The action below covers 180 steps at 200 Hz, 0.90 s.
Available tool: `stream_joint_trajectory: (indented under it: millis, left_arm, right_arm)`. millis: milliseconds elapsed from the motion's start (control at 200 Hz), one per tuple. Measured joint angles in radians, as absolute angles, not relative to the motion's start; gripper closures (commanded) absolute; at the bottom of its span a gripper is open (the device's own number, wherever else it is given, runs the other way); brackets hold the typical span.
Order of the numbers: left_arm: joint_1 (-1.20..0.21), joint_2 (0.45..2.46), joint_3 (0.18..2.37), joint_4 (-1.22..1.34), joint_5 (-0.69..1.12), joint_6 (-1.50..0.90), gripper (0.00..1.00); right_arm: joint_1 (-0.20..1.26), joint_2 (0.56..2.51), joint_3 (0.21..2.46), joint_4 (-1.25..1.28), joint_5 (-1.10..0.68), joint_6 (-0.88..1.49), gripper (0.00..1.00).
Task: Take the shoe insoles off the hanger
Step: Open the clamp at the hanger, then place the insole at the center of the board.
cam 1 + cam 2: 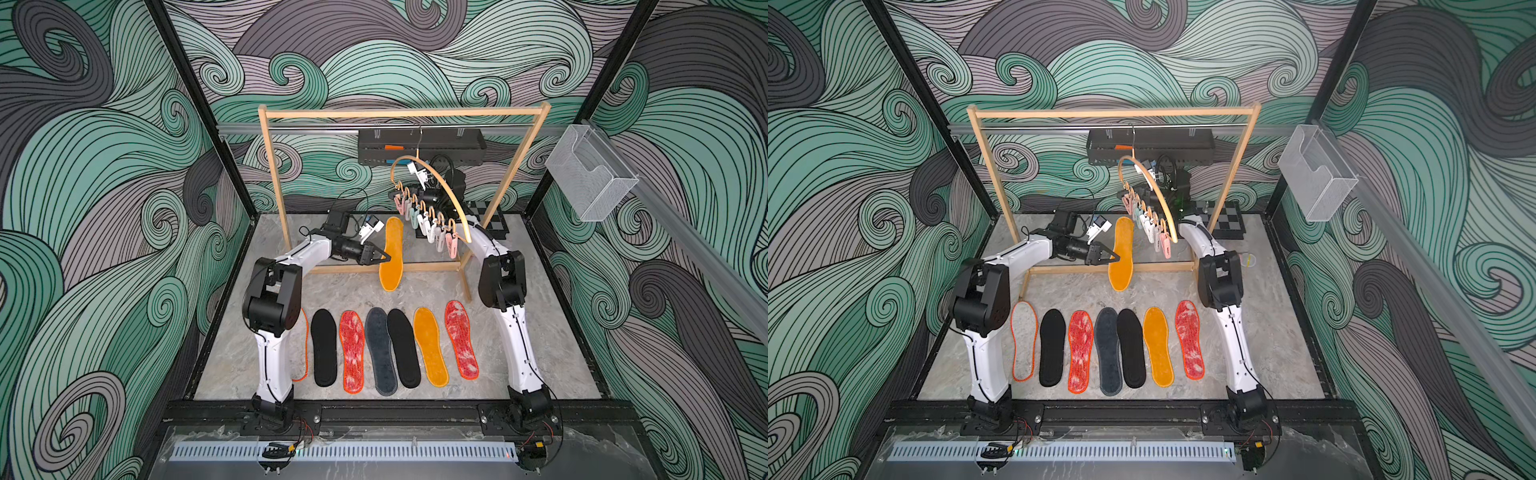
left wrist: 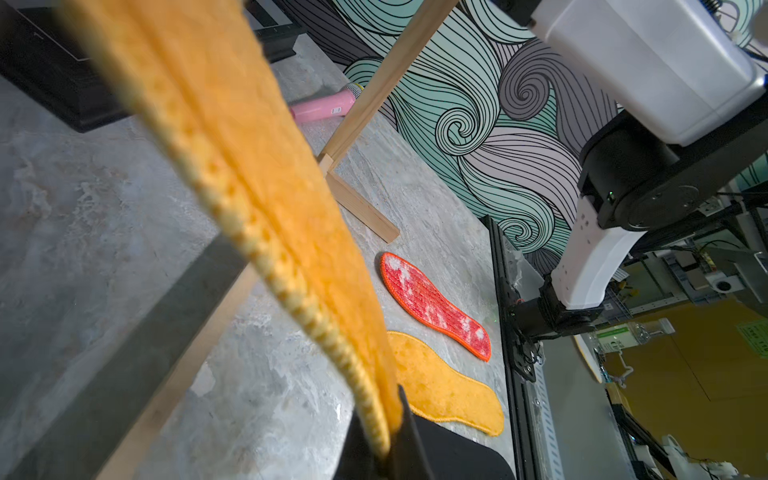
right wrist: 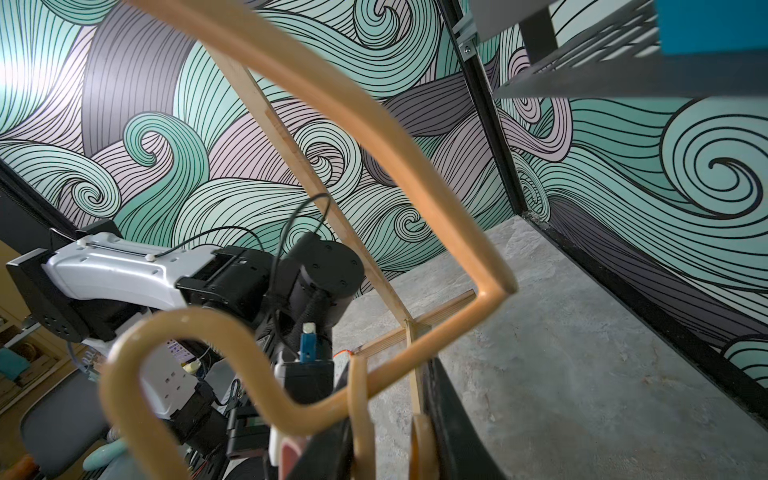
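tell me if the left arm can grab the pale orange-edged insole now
Probably not yet: the left gripper is shut on the upright mustard insole, so its jaws are taken. The pale insole lies uncovered on the table, close beside that arm's own elbow.

The scene is lit evenly and brightly; only faint shadows are cast. Walls (image 1: 83, 166) are bent at the edges of both top views. Up close, the yellow insole (image 2: 249, 166) and hanger (image 3: 498, 284) are blurred.
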<state>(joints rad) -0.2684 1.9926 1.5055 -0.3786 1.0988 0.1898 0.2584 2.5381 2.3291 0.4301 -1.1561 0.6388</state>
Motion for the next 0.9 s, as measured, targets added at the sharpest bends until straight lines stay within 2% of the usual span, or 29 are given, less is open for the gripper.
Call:
stream_joint_trajectory:
  millis: [280,450,690,901]
  left_arm:
    - [-0.272,1.662,1.258,-0.256,0.859,-0.104,1.0]
    - [-0.295,1.486,1.166,-0.283,0.719,-0.236,1.0]
    - [-0.319,1.168,1.079,-0.461,0.616,-0.228,1.0]
    - [-0.323,0.882,0.814,-0.51,0.595,-0.211,1.0]
  right_arm:
    - [0.257,2.539,2.329,0.43,-1.139,0.634,0.88]
    - [0.255,2.54,2.329,0.431,-1.131,0.635,0.87]
    - [0.252,2.54,2.329,0.432,-1.127,0.638,0.85]
    - [0.252,2.54,2.329,0.431,-1.126,0.639,0.83]
